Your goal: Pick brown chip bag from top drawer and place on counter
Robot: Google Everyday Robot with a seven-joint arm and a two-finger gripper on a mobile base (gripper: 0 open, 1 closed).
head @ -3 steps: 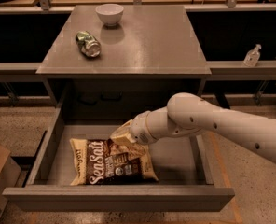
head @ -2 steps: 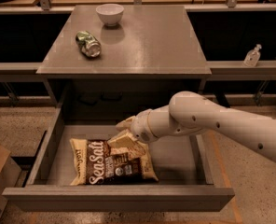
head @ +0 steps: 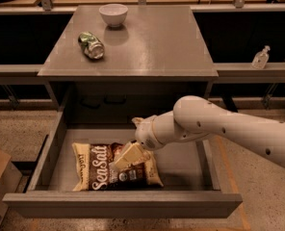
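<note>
While the gripper point(head: 128, 158), jaws fully open, touches it, the cream-edged brown chip bag point(head: 92, 168) lies in the top drawer point(head: 123, 204).

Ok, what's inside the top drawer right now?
The chip bag lies flat on the drawer floor, left of centre. The claw is down over the bag's middle, hiding that part, and the arm covers some floor behind. No other item shows.

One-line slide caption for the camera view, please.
Robot hand at the brown chip bag inside the open top drawer; green can and white bowl sit on the counter.
</note>
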